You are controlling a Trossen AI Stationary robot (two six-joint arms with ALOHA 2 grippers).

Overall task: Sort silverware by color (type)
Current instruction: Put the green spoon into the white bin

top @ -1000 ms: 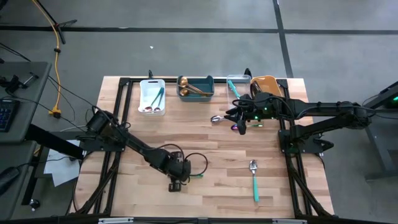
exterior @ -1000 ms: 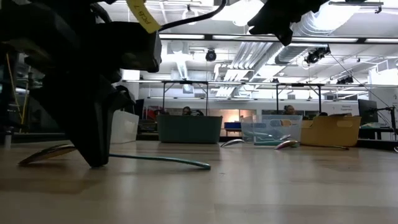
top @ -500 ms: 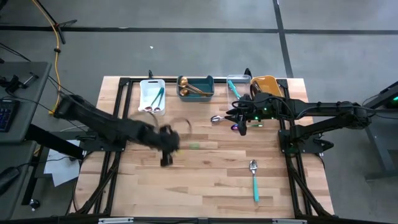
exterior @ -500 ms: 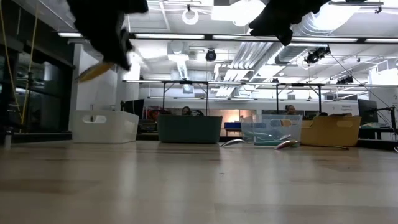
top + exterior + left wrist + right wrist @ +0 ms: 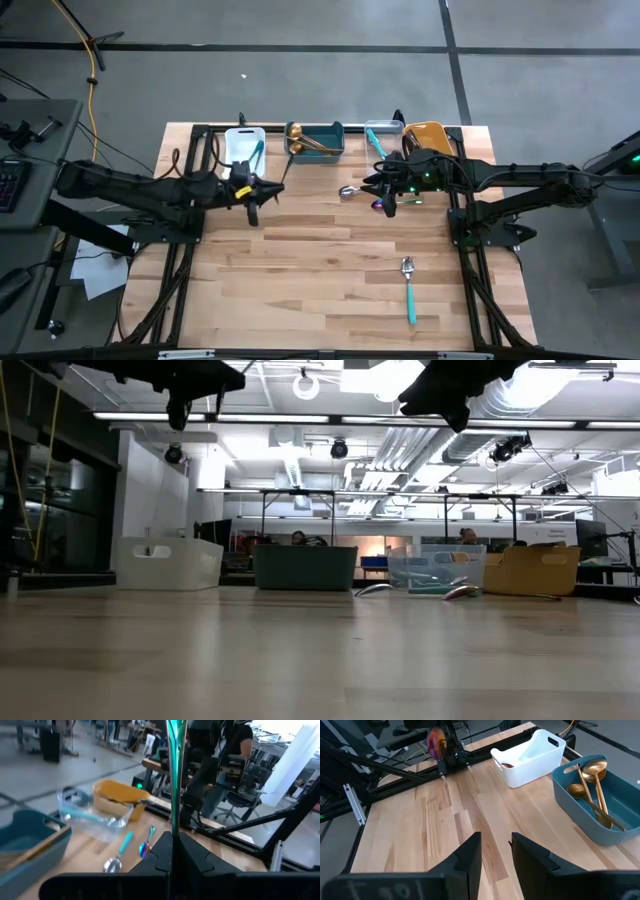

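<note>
My left gripper (image 5: 258,190) hangs above the table's far left, next to the white bin (image 5: 245,155), and is shut on a spoon with a teal handle (image 5: 175,765) and an iridescent bowl (image 5: 436,742). My right gripper (image 5: 385,195) waits open above the far right, over a silver spoon (image 5: 347,190) and an iridescent one (image 5: 380,206) lying flat on the wood. Another teal-handled spoon (image 5: 409,290) lies flat near the front right. Gold spoons (image 5: 592,782) lie in the teal bin (image 5: 315,138). My left gripper pinches the spoon's teal handle (image 5: 174,822) between its two fingers. The fingers come in level, pointing toward the table's right. The handle sticks out past the fingertips, and the bowl shows beside the gripper in the right wrist view. The spoon is lifted clear of the table.
Four bins stand in a row along the far edge: white, teal, clear (image 5: 380,135) and orange (image 5: 425,135). A black frame rail (image 5: 200,240) runs along the left side and another (image 5: 470,250) along the right. Bare wood (image 5: 320,260) fills the middle and front.
My left gripper has lifted the teal-handled spoon off the table near the front middle and carried it up toward the far left, to beside the white bin. It has turned from pointing down to level. The spoon now hangs clear.
</note>
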